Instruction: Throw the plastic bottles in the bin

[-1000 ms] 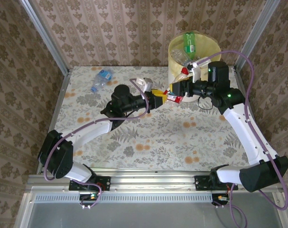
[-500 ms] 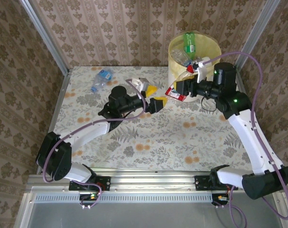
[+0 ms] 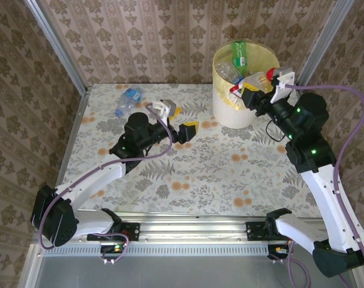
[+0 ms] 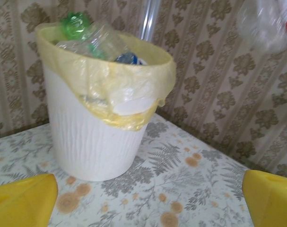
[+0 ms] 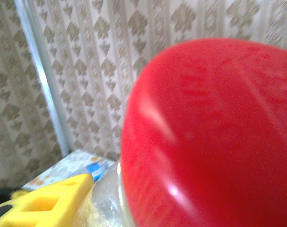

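Note:
The bin (image 3: 232,111) stands at the back right of the table, a white bucket with a yellow liner. It holds several plastic bottles, among them a green one (image 3: 238,50). My right gripper (image 3: 255,89) hangs over the bin's right rim, shut on a clear bottle with a red label (image 3: 237,90). Its red cap (image 5: 214,137) looms large in the right wrist view, beside one yellow finger (image 5: 48,201). My left gripper (image 3: 182,121) stands open and holds nothing, left of the bin (image 4: 93,137). Another bottle with a blue label (image 3: 126,100) lies at the back left.
Patterned walls close in the table at the back and on both sides, with metal posts at the corners. The bin's liner (image 4: 119,97) hangs loosely over its rim. The flowered tabletop (image 3: 229,174) stretches between the arms.
My left gripper opened, let go of the red-labelled bottle and drew back to the left. My right arm carried that bottle up and to the right, over the bin.

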Controlling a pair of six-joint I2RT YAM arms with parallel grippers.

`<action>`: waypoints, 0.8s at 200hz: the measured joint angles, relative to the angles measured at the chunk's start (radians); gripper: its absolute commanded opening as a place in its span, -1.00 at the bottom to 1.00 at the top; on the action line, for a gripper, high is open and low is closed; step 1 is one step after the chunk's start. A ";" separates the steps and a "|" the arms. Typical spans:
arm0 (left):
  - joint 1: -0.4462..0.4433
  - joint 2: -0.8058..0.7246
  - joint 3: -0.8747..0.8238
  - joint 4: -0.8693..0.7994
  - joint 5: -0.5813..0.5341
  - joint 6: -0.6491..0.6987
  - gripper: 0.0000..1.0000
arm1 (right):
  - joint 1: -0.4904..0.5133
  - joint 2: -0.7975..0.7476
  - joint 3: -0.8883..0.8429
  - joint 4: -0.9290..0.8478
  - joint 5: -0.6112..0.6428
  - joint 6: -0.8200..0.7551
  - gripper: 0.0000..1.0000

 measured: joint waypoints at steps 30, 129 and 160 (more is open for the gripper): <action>0.012 -0.009 -0.016 -0.023 -0.038 0.006 0.99 | 0.000 -0.003 -0.007 0.126 0.117 -0.062 0.02; 0.037 -0.022 -0.047 -0.055 -0.095 0.006 1.00 | -0.003 -0.028 -0.106 0.531 0.258 -0.182 -0.01; 0.048 -0.022 -0.050 -0.055 -0.097 0.006 0.99 | -0.017 0.011 -0.094 0.539 0.267 -0.180 0.01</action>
